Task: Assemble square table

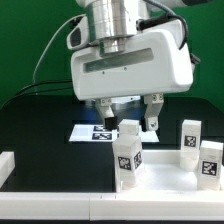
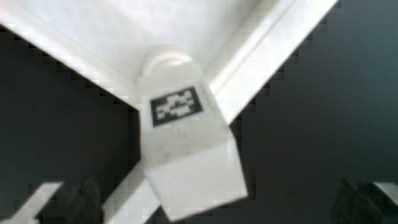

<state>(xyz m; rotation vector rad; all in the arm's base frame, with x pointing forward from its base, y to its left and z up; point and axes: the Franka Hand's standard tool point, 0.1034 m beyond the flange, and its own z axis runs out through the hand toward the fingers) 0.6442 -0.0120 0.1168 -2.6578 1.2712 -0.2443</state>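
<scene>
Gripper (image 1: 134, 112) position: we find it hanging below the large white wrist housing, near the centre of the exterior view, with its two light grey fingers (image 1: 155, 108) standing well apart and nothing between them. In the wrist view the fingertips (image 2: 71, 200) show only as dark shapes at the frame edges, again wide apart, with no contact on any part.

Directly under the gripper we see one white block leg (image 1: 126, 155) standing upright on the square tabletop (image 1: 160, 178). Its upper end lies just below the fingertips, at about 6 o'clock from them in the exterior view; we cannot tell whether a small gap remains. The leg carries a black-and-white tag on its front face. In the wrist view the same leg (image 2: 185, 140) runs lengthwise between the two fingers, tag facing the camera, with its far end seated near a corner of the tabletop's raised rim (image 2: 267, 50).

We locate two further tagged legs at about 3 o'clock from the gripper in the exterior view: one (image 1: 189, 138) upright near the far rim, the other (image 1: 210, 160) just beside it, nearer the camera. The marker board (image 1: 90, 132) lies flat on the black table (image 1: 40, 125), behind the tabletop and partly hidden by the gripper. A plain white bar (image 1: 5, 166) sits at 9 o'clock, well apart.
</scene>
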